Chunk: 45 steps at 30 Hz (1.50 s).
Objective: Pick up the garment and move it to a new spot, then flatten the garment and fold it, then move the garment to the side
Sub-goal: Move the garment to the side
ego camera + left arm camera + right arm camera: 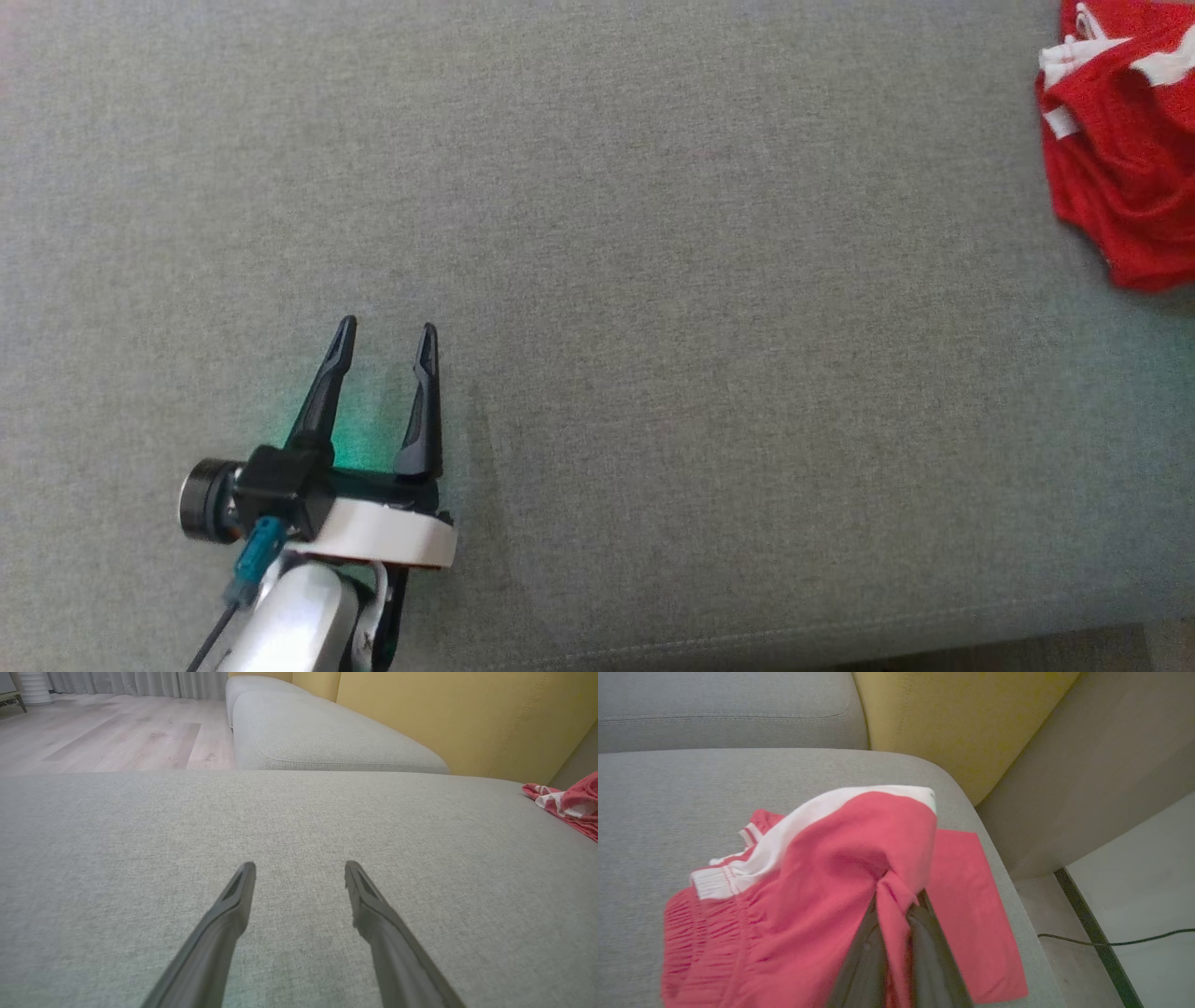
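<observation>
The garment (1120, 149) is red with white trim and lies crumpled at the far right of the grey sofa cushion (653, 280). It peeks in at the right edge of the left wrist view as a red garment (572, 805). In the right wrist view the garment (822, 891) is bunched up, and my right gripper (896, 900) is shut on a pinched fold of its red cloth, lifting that part off the seat. My left gripper (387, 327) hovers open over the bare cushion at the lower left, far from the garment; its fingers (233, 905) stand apart with nothing between them.
A second grey cushion (317, 737) and yellow backrest (444, 714) lie beyond. Wooden floor (103, 732) shows past the seat. The sofa's right edge drops to a pale floor with a black cable (1111, 940). The cushion's front seam (747, 635) runs along the bottom.
</observation>
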Tool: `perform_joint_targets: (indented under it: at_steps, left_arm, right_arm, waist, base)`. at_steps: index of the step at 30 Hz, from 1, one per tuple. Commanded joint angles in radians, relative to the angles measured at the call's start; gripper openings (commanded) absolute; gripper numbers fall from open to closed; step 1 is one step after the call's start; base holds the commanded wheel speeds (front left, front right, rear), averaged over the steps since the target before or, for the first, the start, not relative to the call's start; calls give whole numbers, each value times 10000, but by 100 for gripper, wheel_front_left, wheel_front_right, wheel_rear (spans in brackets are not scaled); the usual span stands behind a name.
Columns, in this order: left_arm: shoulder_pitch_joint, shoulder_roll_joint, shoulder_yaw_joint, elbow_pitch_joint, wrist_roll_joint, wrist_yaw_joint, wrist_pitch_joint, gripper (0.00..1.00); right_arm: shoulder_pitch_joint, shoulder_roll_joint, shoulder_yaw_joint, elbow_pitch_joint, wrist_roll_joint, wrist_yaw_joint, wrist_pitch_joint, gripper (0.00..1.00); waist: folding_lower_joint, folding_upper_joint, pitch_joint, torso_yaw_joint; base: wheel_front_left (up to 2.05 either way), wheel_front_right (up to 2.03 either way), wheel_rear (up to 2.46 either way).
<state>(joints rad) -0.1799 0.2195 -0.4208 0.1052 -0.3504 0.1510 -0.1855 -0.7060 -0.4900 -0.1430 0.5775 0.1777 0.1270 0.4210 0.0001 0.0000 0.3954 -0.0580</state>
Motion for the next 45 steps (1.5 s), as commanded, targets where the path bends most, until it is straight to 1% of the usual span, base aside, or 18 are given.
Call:
perform_joint_targets:
  at_steps: [1,2,3,8,11,16,20,27,31,37,39,40,45]
  left_arm:
    - [-343,216,243,-349,118,67,14,100]
    - [-364,224,218,-351,126,59,37,100]
    - [-389,232,195,-349,137,54,56,100]
    - [-479,272,125,-328,153,42,123,100]
    - [-490,310,125,-311,138,57,153,100]
    - [-478,352,178,-247,44,84,160,100]
    - [-422,332,323,-136,-145,118,56,100]
    - [-61,182,700,206,-642,218,-241,100]
    - [316,168,971,409,-899,311,-392,100]
    - [1045,149,1386,590,-1217,516,-557,100]
    - [1289,148,1480,637,-1253,612,-591,100]
    - [1289,148,1480,637,-1253,612,-591,100]
    - [1808,214,1511,686,-1138,806,-642,100]
  right_arm:
    - [-220,-417,-123,-216,-148,37,-241,29]
    - [-237,-412,-247,-76,-265,37,-411,82]
    - [-244,-389,-349,60,-416,37,-579,100]
    - [-322,110,-692,573,-924,37,-1162,100]
    - [-411,460,-592,542,-1056,37,-1596,100]
    - [-564,957,243,180,-958,37,-2031,100]
    - [-533,1191,1104,-268,-692,37,-2294,100]
    - [13,1748,2362,-1064,-221,37,-2697,100]
    - [558,2196,2656,-1409,-99,37,-3068,100]
    - [1909,3166,2745,-1849,-205,37,-3791,100]
    - [2459,3552,2535,-2006,-266,37,-4051,100]
    - [2459,3552,2535,-2006,-266,37,-4051,100]
    - [3987,4245,1945,-2492,-390,37,-4569,100]
  waist:
    - [-1,0,54,-13]
    - [-1,0,76,-29]
    - [-1,0,92,-52]
    - [-1,0,83,-246]
    - [-1,0,8,-386]
    - [-1,0,-279,-586]
    - [-1,0,-697,-633]
    - [-1,0,-1668,-443]
    - [-1,0,-2191,-280]
    - [-1,0,-2819,-21]
    - [-1,0,-2998,82]
    - [-1,0,-2998,82]
    - [-1,0,-3347,334]
  base:
    - [0,0,0]
    - [0,0,0]
    - [0,0,0]
    - [0,0,0]
    - [0,0,0]
    - [0,0,0]
    - [0,0,0]
    - [0,0,0]
    - [0,0,0]
    - [0,0,0]
    - [0,0,0]
    - [0,0,0]
    - [0,0,0]
